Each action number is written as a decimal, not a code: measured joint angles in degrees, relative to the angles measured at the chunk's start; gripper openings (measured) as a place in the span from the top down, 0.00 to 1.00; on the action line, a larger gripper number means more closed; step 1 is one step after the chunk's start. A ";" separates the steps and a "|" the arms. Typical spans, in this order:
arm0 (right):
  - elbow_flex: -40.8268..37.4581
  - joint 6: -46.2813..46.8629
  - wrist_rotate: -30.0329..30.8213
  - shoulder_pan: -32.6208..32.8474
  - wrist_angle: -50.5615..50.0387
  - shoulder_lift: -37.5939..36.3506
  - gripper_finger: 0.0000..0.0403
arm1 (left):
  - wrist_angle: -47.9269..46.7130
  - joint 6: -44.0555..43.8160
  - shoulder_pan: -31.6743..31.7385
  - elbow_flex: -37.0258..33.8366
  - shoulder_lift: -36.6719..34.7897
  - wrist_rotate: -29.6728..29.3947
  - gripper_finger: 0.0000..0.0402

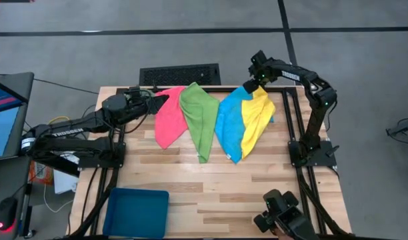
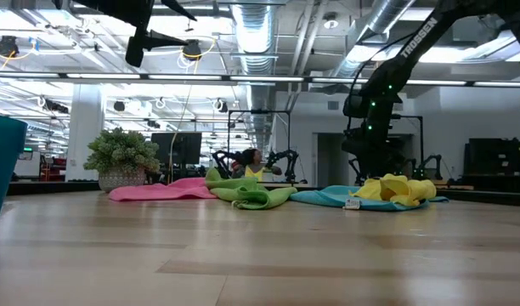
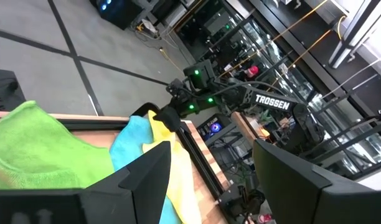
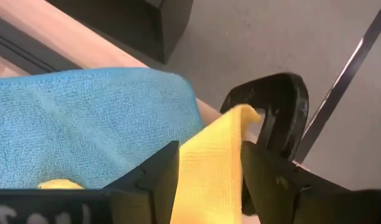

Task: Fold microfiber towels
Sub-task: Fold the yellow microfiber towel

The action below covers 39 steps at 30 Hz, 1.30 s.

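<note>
Four towels lie side by side at the table's far side: pink [image 1: 167, 119], green [image 1: 197, 120], blue [image 1: 227, 123] and yellow [image 1: 257, 119]. The yellow one partly overlaps the blue one. In the low view they lie flat and rumpled on the wood, the yellow [image 2: 398, 189] bunched on the blue [image 2: 328, 197]. My left gripper [image 1: 157, 100] hovers open over the pink towel's far corner, and its wide gap shows in the left wrist view [image 3: 212, 155]. My right gripper [image 1: 247, 85] is at the table's far edge, part open around the yellow towel. My right gripper has the yellow towel's far corner [image 4: 209, 155] between its two open fingers [image 4: 154, 174], coming from the far side. The cloth stands up between the fingers as a folded strip. The rest of the towel [image 1: 257, 123] lies on the table and on the blue towel.
A dark teal tray [image 1: 136, 212] sits at the table's near left corner. A green plant in a pot [image 2: 122, 160] stands at the far left in the low view. Bare wood lies in the middle and near right [image 1: 237, 193]. Black frame rails [image 1: 294, 113] run along the right side.
</note>
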 joint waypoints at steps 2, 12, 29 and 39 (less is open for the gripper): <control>0.00 -0.04 0.06 0.17 -0.08 0.00 0.52 | -0.02 -0.01 -0.04 0.00 0.00 0.27 0.45; 0.00 -0.48 -0.02 -0.21 -0.19 -0.02 0.58 | -0.02 -0.12 -0.04 -0.02 0.00 2.51 0.45; -1.81 -1.43 0.00 -0.48 0.44 -0.13 0.73 | -0.02 -0.01 -0.04 -0.02 0.00 3.66 0.45; -1.81 -1.52 0.00 -0.47 0.40 -0.26 0.70 | 0.02 0.07 -0.04 -0.02 0.00 3.64 0.45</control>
